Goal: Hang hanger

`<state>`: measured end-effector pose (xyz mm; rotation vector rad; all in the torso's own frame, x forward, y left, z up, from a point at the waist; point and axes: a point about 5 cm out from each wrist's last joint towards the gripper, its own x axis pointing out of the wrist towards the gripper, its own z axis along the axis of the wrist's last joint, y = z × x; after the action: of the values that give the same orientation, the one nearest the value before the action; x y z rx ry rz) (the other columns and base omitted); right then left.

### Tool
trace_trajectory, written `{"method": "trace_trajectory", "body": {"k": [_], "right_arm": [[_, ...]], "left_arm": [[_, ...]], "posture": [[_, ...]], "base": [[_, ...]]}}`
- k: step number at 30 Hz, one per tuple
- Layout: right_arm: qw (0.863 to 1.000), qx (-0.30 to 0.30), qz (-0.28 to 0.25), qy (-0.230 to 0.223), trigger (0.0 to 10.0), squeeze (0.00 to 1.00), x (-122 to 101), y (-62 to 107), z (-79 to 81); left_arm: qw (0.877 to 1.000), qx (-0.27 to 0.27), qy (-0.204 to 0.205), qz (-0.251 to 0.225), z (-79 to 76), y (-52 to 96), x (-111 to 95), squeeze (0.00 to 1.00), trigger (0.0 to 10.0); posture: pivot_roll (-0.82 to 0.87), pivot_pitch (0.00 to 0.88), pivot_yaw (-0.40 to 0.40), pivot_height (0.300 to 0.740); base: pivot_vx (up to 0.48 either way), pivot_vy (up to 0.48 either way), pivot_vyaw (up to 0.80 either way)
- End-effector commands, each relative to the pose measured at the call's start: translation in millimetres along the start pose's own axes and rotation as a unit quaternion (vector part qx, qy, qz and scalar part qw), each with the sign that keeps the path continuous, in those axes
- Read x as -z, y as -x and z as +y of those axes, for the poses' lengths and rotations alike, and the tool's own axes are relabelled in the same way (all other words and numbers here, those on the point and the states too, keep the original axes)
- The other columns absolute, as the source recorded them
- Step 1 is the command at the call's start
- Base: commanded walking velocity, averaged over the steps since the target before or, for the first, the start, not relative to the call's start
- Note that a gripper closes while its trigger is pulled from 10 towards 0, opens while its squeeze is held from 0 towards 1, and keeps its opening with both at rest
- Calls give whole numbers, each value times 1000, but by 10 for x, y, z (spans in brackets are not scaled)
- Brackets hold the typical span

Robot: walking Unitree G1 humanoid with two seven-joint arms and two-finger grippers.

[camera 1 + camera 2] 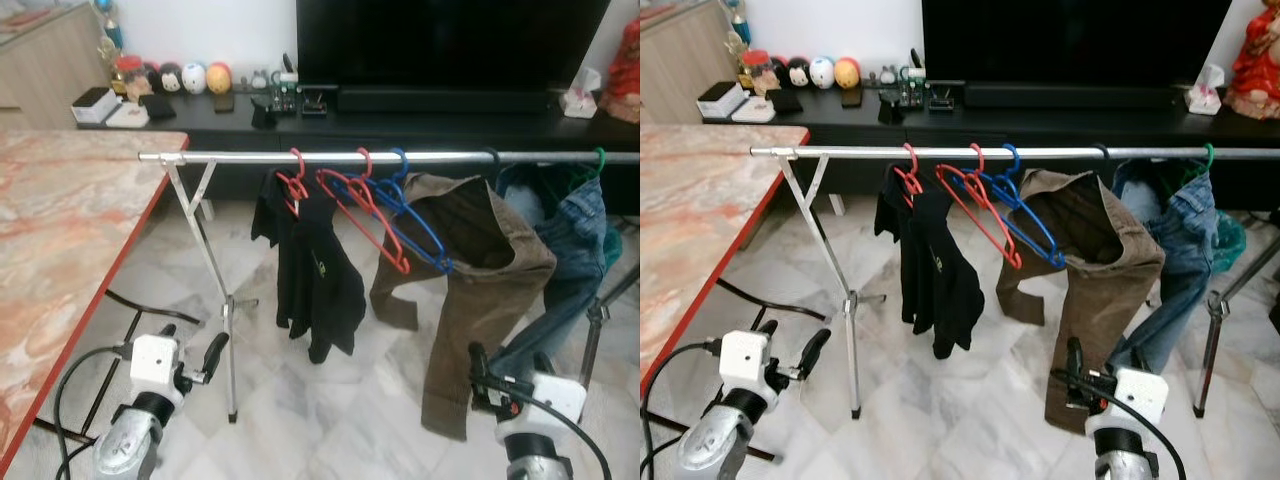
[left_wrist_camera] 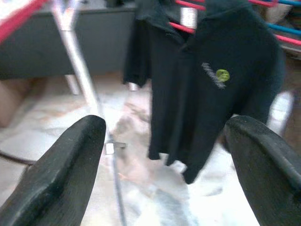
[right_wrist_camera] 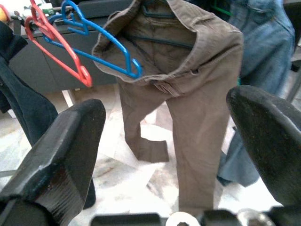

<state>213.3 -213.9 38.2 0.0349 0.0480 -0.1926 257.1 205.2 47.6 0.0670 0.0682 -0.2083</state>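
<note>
- The left pincer and the right pincer were both held low in front of the robot, fingers spread wide, neither gripping anything; each sat well below the silver rail of the clothes rack.
- The empty red hanger and the empty blue hanger were already hooked side by side on the rail, about midway along it, tilted so their lower ends dipped toward the brown trousers.
- A black polo shirt hung from another red hanger on the rail's left stretch, while blue jeans on a green hanger occupied the right end.
- Both empty hangers hung above and between the two pincers, apart from each, the red one nearer the left pincer, the blue nearer the right.
- Judged from this, with no hanger in hand the task looked either finished or not yet resumed.
- Risk: a pincer raised toward the rail could catch the trousers or the shirt and drag a garment off, or knock the two overlapping hangers so their hooks tangle or slip.
- The rack's thin legs stood close to the left pincer; a bump there could rock the whole rail.
</note>
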Motion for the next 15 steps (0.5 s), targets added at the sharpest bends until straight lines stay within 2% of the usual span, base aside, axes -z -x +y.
{"method": "trace_trajectory", "body": {"k": [1,4,6,7,8,9,10,11,14,15], "right_arm": [[1000,7,17,8,10000,0,51,8,-9],[999,6,42,-18,10000,0,154,-42,32],[996,-1,85,-29,10000,0,349,-44,47],[992,-4,122,-38,10000,0,494,-14,41],[992,-4,122,-38,10000,0,494,-14,41],[988,-6,148,-44,10000,0,589,15,38],[972,8,230,-40,10000,0,871,173,-23],[964,13,264,-36,10000,0,978,261,-45],[956,17,291,-33,10000,0,1057,338,-65],[938,27,344,-41,10000,0,1203,495,-100]], "left_arm": [[1000,21,-3,20,-37,-4,52,0,10000],[999,24,21,40,-39,-92,119,0,10000],[996,0,35,80,18,-127,253,0,10000],[992,-6,34,118,35,-112,361,0,10000],[992,-6,34,118,35,-112,361,0,10000],[989,-9,32,144,45,-94,434,0,10000],[976,15,7,217,42,38,654,0,10000],[969,17,0,248,60,124,750,0,10000],[962,12,1,274,85,208,830,0,10000],[942,0,-1,335,96,398,1012,0,10000]], "posture": [[29,0,12,740],[17,0,22,740],[15,0,23,740],[14,0,19,740],[14,0,19,740],[14,0,19,740],[30,0,14,740],[30,0,15,740],[28,0,16,740],[29,0,19,740]], "base": [[0,0,0],[0,0,0],[0,0,0],[0,0,0],[0,0,0],[0,0,0],[0,0,0],[0,0,0],[0,0,0],[0,0,0]]}}
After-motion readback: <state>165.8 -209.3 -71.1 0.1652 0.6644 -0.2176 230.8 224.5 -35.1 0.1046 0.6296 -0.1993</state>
